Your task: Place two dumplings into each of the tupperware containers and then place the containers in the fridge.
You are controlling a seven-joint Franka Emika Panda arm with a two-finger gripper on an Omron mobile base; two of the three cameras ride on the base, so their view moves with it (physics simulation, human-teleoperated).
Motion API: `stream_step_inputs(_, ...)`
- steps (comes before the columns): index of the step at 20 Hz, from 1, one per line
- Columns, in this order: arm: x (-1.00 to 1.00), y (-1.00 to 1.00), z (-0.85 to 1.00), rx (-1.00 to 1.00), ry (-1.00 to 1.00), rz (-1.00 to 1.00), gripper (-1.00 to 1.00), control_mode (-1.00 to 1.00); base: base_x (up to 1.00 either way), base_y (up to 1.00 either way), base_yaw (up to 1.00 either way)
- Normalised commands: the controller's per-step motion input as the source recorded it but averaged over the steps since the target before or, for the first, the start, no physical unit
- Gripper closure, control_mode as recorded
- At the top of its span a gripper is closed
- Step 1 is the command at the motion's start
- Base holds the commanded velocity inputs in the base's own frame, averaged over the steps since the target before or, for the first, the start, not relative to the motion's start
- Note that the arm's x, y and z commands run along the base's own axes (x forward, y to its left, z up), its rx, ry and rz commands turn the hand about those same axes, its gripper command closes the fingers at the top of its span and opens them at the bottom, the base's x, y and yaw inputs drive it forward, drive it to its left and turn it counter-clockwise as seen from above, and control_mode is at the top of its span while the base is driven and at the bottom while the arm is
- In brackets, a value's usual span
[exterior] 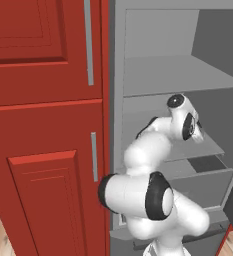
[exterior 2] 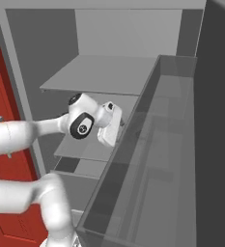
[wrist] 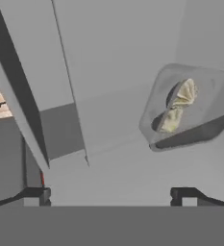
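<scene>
the gripper (wrist: 112,193) stands with its jaws wide apart and nothing between them, the two dark fingertips (wrist: 36,194) rising at the bottom of the hand view. the arm reaches into the open fridge (exterior: 138,75), its hand hanging over the middle shelf (exterior 2: 85,149) in both base views.

a tupperware container (wrist: 214,91) sits on that grey shelf, up and to the right of the open jaws in the hand view, well apart from them and touching neither tip. it holds two dumplings (wrist: 178,105) lying side by side, one just above the other in that view (so this tray looks filled as the task asks). the tray's long axis runs slantwise across the hand view, from lower left to upper right, and its right end runs off the frame.

judging from this, one container is already placed in the fridge and the hand has nothing in it; the second container i cannot place from here. the relation that counts: the tray lies off to one side of the gripper's line, not ahead of it, so a straight pull back out of the fridge should clear it, provided the hand does not swing towards that side.
</scene>
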Motion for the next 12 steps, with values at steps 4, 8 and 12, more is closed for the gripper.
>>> stream_step_inputs(4, -0.71, 0.00, 0.91, 0.15, 0.14, 0.00, -1.00, -1.00, 0.00, 0.00, 0.00)
stream_step_inputs(8, -1.00, 0.13, 0.15, 0.06, 0.02, 0.01, -1.00, -1.00, 0.00, 0.00, 0.00)
stream_step_inputs(12, -0.86, 0.35, 0.00, 0.07, -0.03, -0.08, -1.00, -1.00, 0.00, 0.00, 0.00)
